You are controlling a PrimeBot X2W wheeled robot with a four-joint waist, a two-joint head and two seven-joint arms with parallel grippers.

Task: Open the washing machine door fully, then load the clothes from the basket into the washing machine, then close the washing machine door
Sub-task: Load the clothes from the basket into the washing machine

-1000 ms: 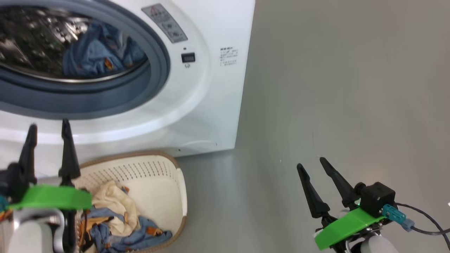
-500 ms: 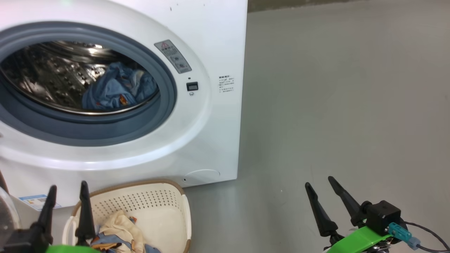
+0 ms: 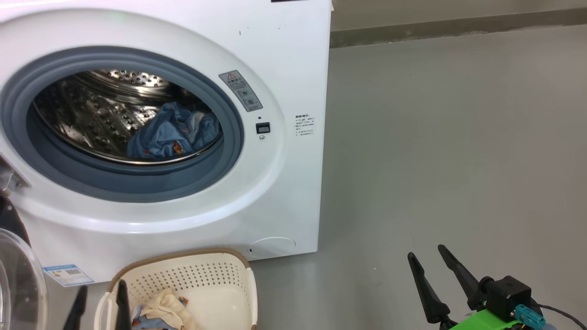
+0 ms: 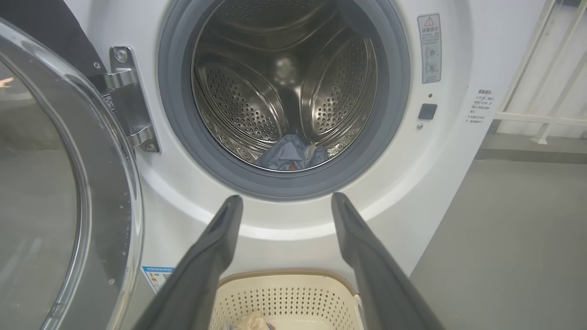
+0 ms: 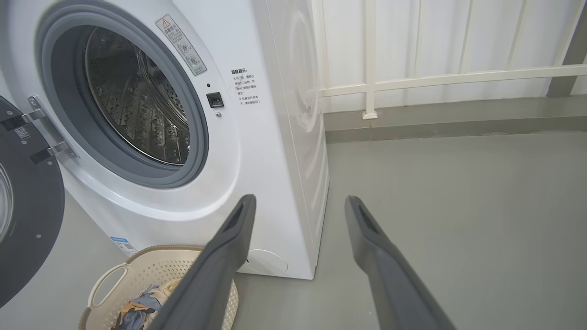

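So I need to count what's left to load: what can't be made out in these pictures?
Clothes in the basket: head view, bottom edge cuts most off; count unclear.
Blue heap in the drum: head view, bunched together; separate pieces can't be told.
Door: left wrist view, cut by the left edge; how far open unclear.
Small print on the washer: head view, too small to read.

Washing machine [image 3: 293, 68] open, clothes [image 3: 172, 133] in drum [image 3: 91, 119], basket [image 3: 202, 277] below, right gripper [image 3: 425, 252] jaws apart
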